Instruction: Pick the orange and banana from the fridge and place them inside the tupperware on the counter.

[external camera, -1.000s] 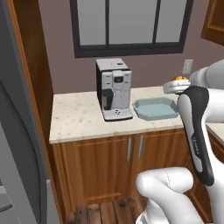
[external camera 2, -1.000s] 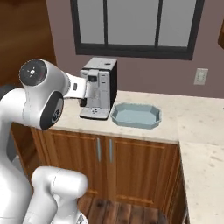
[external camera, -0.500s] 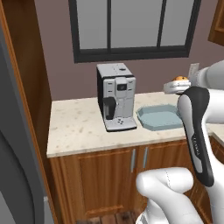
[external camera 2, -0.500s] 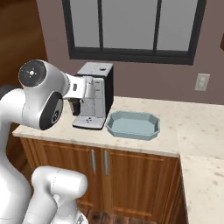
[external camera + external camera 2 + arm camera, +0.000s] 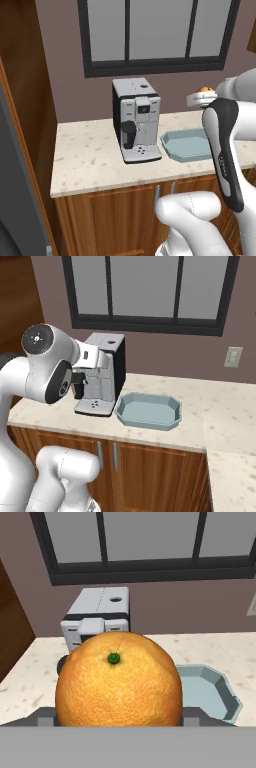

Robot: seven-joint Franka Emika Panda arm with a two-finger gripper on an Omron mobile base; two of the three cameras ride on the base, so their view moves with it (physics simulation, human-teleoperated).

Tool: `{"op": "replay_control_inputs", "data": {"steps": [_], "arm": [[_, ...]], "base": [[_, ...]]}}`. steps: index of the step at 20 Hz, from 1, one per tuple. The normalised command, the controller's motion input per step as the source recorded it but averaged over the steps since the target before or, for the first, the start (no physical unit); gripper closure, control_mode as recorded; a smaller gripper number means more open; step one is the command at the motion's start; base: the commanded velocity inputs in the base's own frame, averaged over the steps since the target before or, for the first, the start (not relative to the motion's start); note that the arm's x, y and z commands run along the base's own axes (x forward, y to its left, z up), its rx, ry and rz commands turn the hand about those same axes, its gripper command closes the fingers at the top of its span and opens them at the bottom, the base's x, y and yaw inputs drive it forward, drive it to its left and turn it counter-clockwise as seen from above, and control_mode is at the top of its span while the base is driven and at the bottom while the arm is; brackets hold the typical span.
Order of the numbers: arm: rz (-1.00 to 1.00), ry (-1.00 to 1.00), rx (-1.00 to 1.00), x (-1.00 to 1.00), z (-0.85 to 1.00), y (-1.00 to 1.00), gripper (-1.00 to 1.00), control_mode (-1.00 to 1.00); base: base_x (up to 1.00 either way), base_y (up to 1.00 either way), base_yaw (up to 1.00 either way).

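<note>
Pincer (image 5: 119, 722) pinching orange (image 5: 118, 679), above counter (image 5: 90, 155); no legible writing on coffee machine (image 5: 136, 127).

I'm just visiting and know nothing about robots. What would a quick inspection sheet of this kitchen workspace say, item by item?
Surface: beige speckled stone counter over brown wooden cabinets with slim metal handles.
Job's things: round orange held in front of the hand camera; shallow pale blue-grey tupperware tray on the counter, empty; banana nothing seen.
Clutter: white-and-black coffee machine standing beside the tray.
Grippers: gripper closed on the orange, raised above the counter near the tray.
Cables: nothing seen.
Surroundings: dark-framed window, wall outlet, dark wooden panel at left.
</note>
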Motion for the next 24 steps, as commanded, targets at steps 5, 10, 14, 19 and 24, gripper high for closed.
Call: {"op": "replay_control_inputs", "data": {"steps": [5, 10, 14, 19, 24], "arm": [[0.0, 0.0, 0.0, 0.0, -0.27, -0.33, 1.0, -1.0], [0.0, 0.0, 0.0, 0.11, -0.49, -0.56, 1.0, -1.0], [0.0, 0.06, 0.0, 0.35, -0.57, -0.26, 1.0, -1.0], [0.0, 0.17, 0.0, 0.44, -0.52, -0.08, 1.0, -1.0], [0.0, 0.21, 0.0, 0.43, -0.49, -0.03, 1.0, -1.0]], "base": [[0.02, -0.18, 0.0], [0.0, 0.0, 0.0], [0.0, 0.0, 0.0], [0.0, 0.0, 0.0], [0.0, 0.0, 0.0]]}}
